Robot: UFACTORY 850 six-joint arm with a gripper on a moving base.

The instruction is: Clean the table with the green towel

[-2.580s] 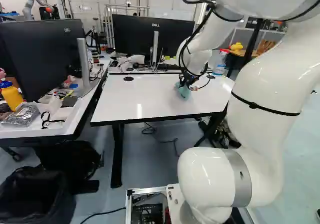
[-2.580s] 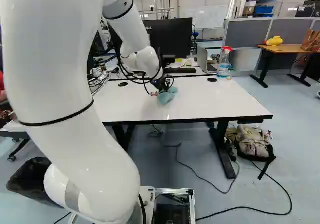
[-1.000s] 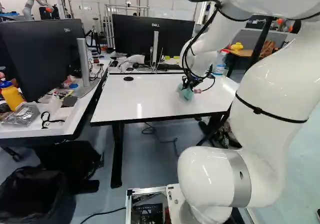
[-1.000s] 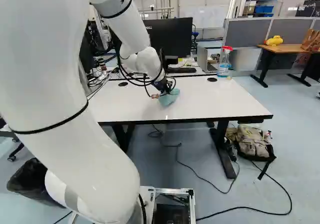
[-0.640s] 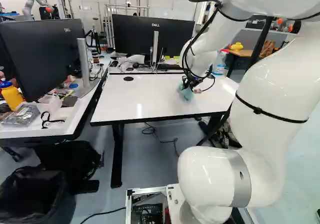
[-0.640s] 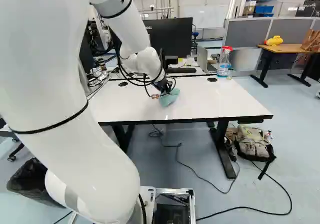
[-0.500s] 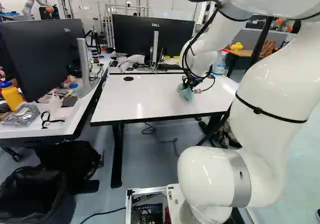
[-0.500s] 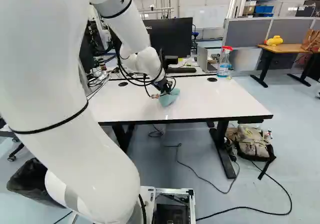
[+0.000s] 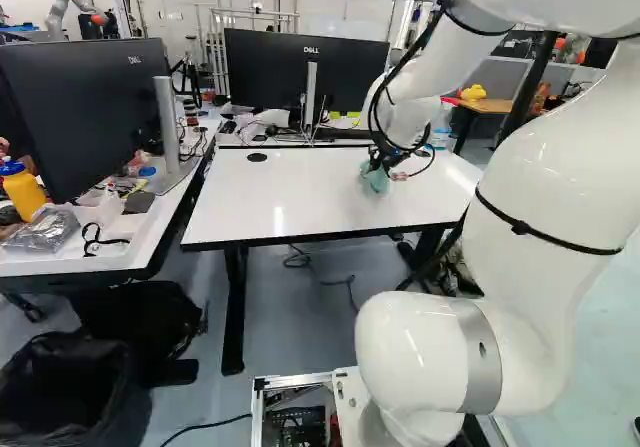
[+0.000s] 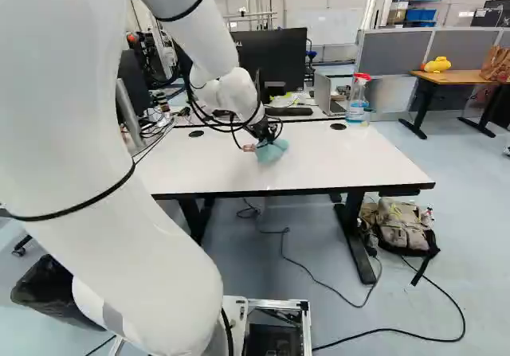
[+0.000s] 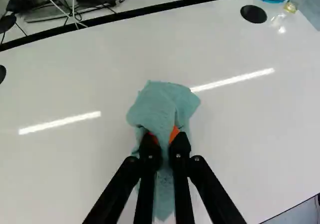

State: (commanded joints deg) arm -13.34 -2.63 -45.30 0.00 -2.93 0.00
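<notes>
- Have the green towel (image 11: 162,101) clamped between the gripper's (image 10: 266,139) 2 fingers, pressed from both sides by orange pads (image 11: 174,133)
- Hold it bunched low at the white table (image 10: 362,161), right of the middle in the left base view; can't tell how firmly it touches the surface
- Reach down to it with the arm (image 9: 540,182) bent over the table
- See a spray bottle (image 10: 358,97) near the table's far edge, beside 1 round black disc (image 10: 338,127)
- See 1 monitor (image 9: 305,82) behind the table and 1 more monitor (image 9: 80,117) at the left of the left base view, above a black bin (image 9: 75,387)
- Spot a backpack (image 10: 401,224) on the floor near a table leg (image 10: 357,240)
</notes>
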